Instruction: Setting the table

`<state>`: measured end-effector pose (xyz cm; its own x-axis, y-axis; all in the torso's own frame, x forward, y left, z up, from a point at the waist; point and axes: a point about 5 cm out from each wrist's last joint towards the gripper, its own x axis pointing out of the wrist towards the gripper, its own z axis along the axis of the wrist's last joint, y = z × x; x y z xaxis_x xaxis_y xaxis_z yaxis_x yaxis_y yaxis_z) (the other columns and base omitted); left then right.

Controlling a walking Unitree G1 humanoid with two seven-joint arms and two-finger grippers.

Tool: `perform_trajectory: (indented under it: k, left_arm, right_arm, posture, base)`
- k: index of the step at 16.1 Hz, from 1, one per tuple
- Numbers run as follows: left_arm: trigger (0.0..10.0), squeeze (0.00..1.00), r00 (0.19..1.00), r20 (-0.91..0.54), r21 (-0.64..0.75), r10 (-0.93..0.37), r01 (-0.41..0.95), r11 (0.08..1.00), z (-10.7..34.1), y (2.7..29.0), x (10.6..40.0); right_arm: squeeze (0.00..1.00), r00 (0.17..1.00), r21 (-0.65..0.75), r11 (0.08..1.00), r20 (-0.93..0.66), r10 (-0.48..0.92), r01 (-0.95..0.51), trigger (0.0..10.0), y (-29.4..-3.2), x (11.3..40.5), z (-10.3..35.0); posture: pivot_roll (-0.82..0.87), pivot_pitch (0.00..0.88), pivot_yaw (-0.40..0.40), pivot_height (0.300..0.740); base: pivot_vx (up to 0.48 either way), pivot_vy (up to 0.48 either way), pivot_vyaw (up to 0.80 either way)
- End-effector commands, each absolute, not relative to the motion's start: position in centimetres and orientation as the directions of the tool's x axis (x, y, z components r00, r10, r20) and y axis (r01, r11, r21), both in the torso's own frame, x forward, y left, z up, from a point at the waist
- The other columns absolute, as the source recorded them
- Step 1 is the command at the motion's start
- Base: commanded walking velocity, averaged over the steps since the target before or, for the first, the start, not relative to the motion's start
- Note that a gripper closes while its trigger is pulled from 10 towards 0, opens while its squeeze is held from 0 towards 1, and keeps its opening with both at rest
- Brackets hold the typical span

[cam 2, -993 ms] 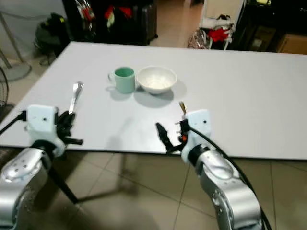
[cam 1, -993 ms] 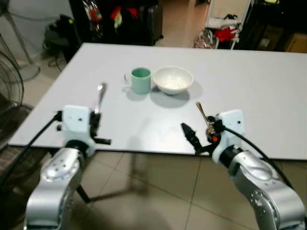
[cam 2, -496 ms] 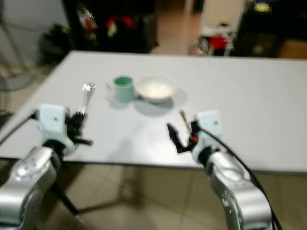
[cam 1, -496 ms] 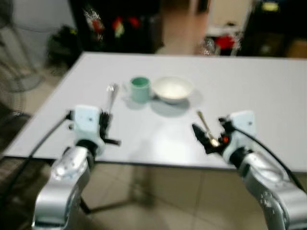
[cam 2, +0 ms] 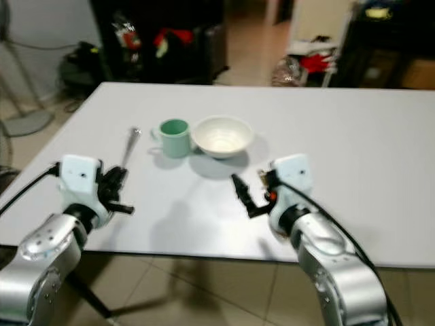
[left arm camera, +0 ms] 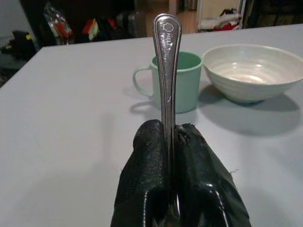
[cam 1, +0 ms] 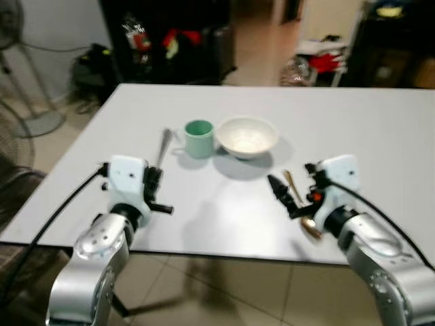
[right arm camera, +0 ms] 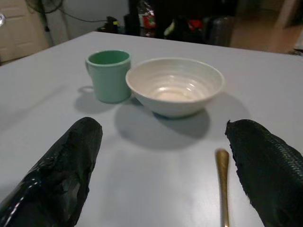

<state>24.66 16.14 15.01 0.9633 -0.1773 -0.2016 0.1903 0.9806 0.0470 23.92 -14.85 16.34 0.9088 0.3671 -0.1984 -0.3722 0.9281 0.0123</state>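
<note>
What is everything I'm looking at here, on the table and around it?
table: one, white, fills the middle of the scene
mug: one, green, on the table, left of the bowl
bowl: one, white, beside the mug
gold spoon: one, lying on the table by the right gripper
silver utensil: one, pinched in the left gripper, handle pointing at the mug
fan: one, on the floor at far left
left gripper: one, black jaws shut on the silver utensil
right gripper: one, black jaws open over the near table edge
</note>
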Motion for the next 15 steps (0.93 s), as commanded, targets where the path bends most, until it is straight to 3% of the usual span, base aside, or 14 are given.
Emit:
perform_trajectory:
  k: [1,10,13,15]
  left_arm:
    - [10.0,0.00,0.946,-0.265,0.051,-0.188,0.209,0.977,14.3,16.2,24.9]
    - [10.0,0.00,0.875,-0.391,-0.142,-0.286,0.250,0.958,11.9,14.1,29.4]
    - [10.0,0.00,0.854,-0.386,-0.298,-0.350,0.244,0.923,11.3,12.2,30.8]
    - [10.0,0.00,0.835,-0.403,-0.296,-0.373,0.267,0.917,10.8,10.7,31.6]
  right_arm:
    - [0.00,0.879,0.019,0.900,-0.206,0.429,-0.435,10.0,-14.1,23.7,16.5]
    - [0.00,0.805,-0.041,0.831,-0.278,0.523,-0.554,10.0,-15.2,22.9,16.7]
    - [0.00,0.792,-0.052,0.819,-0.298,0.533,-0.571,10.0,-15.3,23.0,16.6]
    - [0.00,0.790,-0.055,0.819,-0.308,0.530,-0.571,10.0,-15.3,23.1,16.4]
  posture:
    - [-0.02,0.012,0.028,0.740]
    - [-0.04,0.041,0.028,0.740]
    - [-0.03,0.045,0.022,0.740]
    - [-0.03,0.052,0.022,0.740]
  base:
    - [0.000,0.000,0.00]
    - [0.000,0.000,0.00]
    - [0.000,0.000,0.00]
    - [0.000,0.000,0.00]
